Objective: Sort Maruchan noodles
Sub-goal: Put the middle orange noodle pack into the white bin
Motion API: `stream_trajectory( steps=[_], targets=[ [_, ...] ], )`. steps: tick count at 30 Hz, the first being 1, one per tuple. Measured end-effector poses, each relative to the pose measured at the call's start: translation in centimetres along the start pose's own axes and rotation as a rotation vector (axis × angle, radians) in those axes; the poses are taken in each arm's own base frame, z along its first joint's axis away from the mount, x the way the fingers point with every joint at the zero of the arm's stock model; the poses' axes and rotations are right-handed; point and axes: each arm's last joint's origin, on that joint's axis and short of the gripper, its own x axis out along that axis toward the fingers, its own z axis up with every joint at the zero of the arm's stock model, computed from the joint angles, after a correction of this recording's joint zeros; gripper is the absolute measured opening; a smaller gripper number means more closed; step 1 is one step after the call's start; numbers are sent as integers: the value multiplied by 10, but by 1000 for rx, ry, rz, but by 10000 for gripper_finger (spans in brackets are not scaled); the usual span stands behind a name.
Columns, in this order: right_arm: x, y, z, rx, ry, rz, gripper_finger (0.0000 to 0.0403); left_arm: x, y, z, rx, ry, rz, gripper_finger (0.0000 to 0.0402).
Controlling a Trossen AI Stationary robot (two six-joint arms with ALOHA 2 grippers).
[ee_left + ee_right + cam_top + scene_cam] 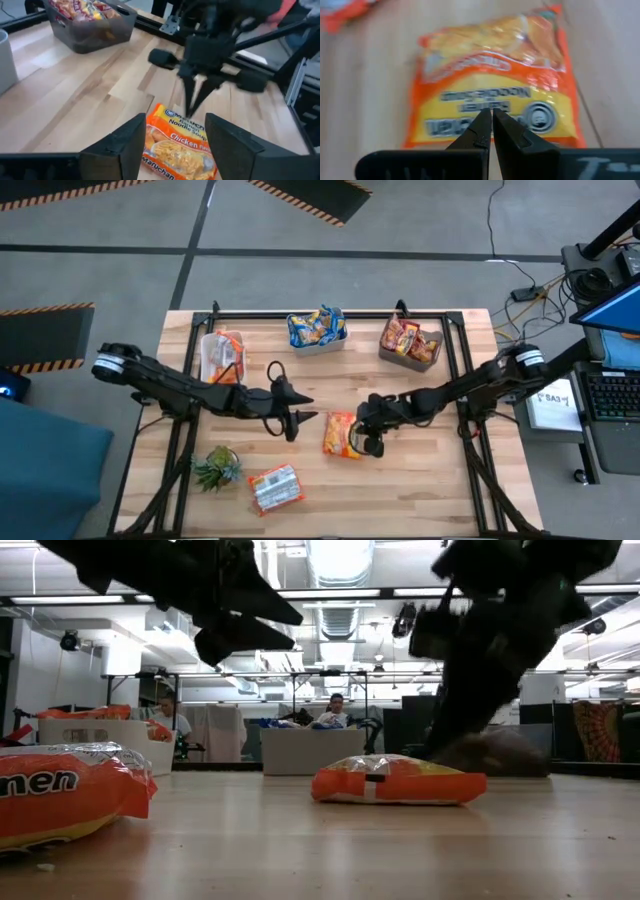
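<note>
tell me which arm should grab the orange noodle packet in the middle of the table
Left, probably. The right tool, fingers shut, hangs directly beside the orange packet and points at it. The left tool is farther off but open.

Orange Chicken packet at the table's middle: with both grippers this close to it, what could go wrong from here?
1. The right gripper hangs over the orange Chicken packet with fingers shut; descending like that would likely push the packet, not grasp it.
2. The open left gripper faces the same packet, so the arms might collide.
3. The crinkly wrapper may slip on the wooden table.
</note>
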Motion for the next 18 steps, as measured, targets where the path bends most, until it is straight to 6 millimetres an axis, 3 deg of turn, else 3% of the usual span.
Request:
stream_trajectory(
  steps=[9, 18],
  targets=[
    [35, -18, -25, 44, 71, -131, 8, 1, 6, -12, -104, -25, 0, 192],
    [42, -20, -26, 46, 65, -144, 8, 55, -3, -29, -170, 90, 42, 228]
  ],
)
